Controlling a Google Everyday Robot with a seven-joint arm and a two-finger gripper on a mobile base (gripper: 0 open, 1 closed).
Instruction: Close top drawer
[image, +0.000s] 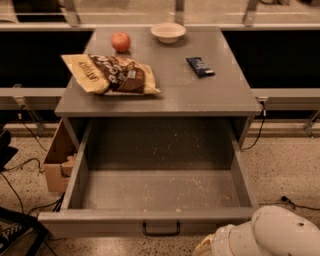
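Arm (272, 235) hunches by front-right corner of open top drawer (160, 189); end effector mostly unseen.

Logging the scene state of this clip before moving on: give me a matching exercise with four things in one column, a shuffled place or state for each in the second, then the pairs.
1. top drawer
2. apple
3. bowl
4. wrapped bar

A. right part of the cabinet top
B. pulled out, open
C. back left of the top, behind the snack bag
D. back edge of the top, near the middle

Pairs: 1-B, 2-C, 3-D, 4-A.

The gripper is mostly out of view; only its edge and a white part of the arm show at bottom right, by the drawer's front corner.
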